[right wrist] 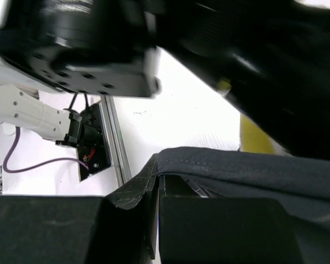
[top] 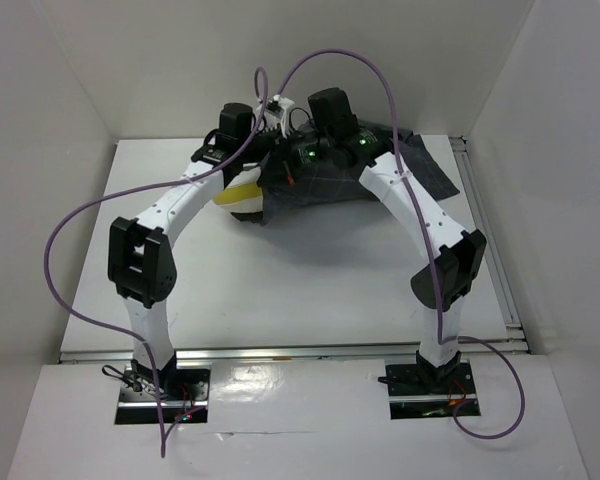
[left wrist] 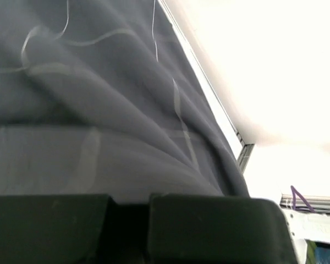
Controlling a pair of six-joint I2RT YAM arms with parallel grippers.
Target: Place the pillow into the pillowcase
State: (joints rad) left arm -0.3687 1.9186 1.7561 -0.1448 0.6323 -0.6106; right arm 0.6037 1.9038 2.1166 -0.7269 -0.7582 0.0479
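The pillowcase [top: 335,180], dark grey with a thin pale grid, lies bunched at the far middle of the table under both wrists. One flap of it spreads to the right. The pillow [top: 242,195] pokes out at its left end, showing its yellow band and a bit of white. In the left wrist view, grey folds of the pillowcase [left wrist: 99,110] fill the left and middle of the frame and pull taut toward my left gripper [left wrist: 129,201], which is shut on the cloth. My right gripper [right wrist: 154,201] is shut on the stitched hem of the pillowcase [right wrist: 253,170]. The yellow band of the pillow [right wrist: 256,137] shows just behind it.
White walls close in the table on three sides. An aluminium rail [top: 485,240] runs along the right edge and another along the front [top: 280,352]. Purple cables [top: 80,215] loop over both arms. The left arm's black wrist [right wrist: 99,44] hangs close above the right gripper.
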